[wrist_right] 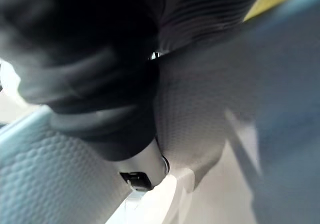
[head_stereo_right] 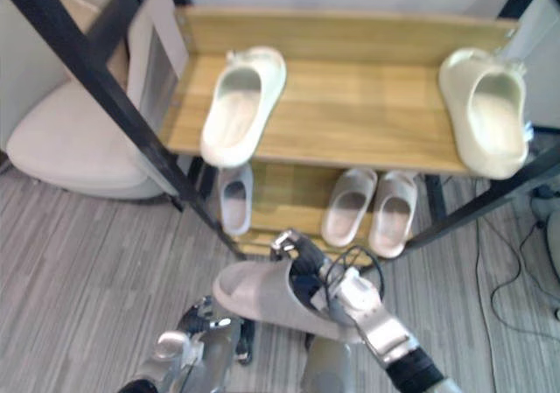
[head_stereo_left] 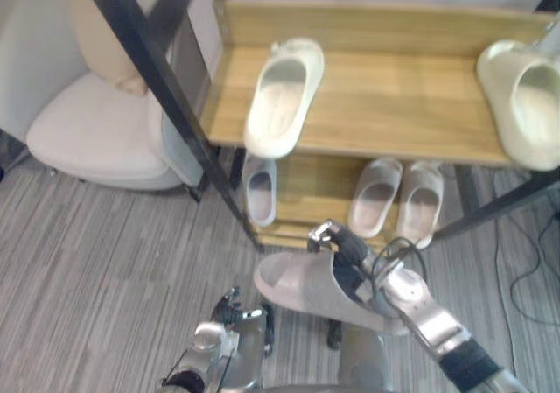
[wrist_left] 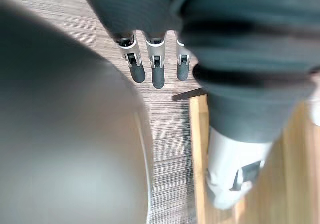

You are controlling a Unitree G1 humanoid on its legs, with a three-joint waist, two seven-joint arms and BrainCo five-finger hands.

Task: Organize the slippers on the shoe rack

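A grey slipper (head_stereo_left: 297, 288) hangs well above the floor in front of the shoe rack (head_stereo_left: 394, 104), with my right hand (head_stereo_left: 353, 262) shut on its strap; the right wrist view shows my thumb (wrist_right: 145, 169) against its textured surface (wrist_right: 190, 119). On the top shelf lie two cream slippers, one at the left (head_stereo_left: 282, 100) and one at the right end (head_stereo_left: 525, 100). The lower shelf holds a single grey slipper (head_stereo_left: 260, 192) at its left and a beige pair (head_stereo_left: 376, 196) to the right. My left hand (head_stereo_left: 229, 310) hangs well above the floor, its fingers (wrist_left: 158, 74) straight and holding nothing.
The rack's black slanted frame bar (head_stereo_left: 166, 95) crosses in front of its left end. A white cushioned chair (head_stereo_left: 96, 130) stands on the striped grey carpet left of the rack. The wooden top shelf has bare room between the two cream slippers.
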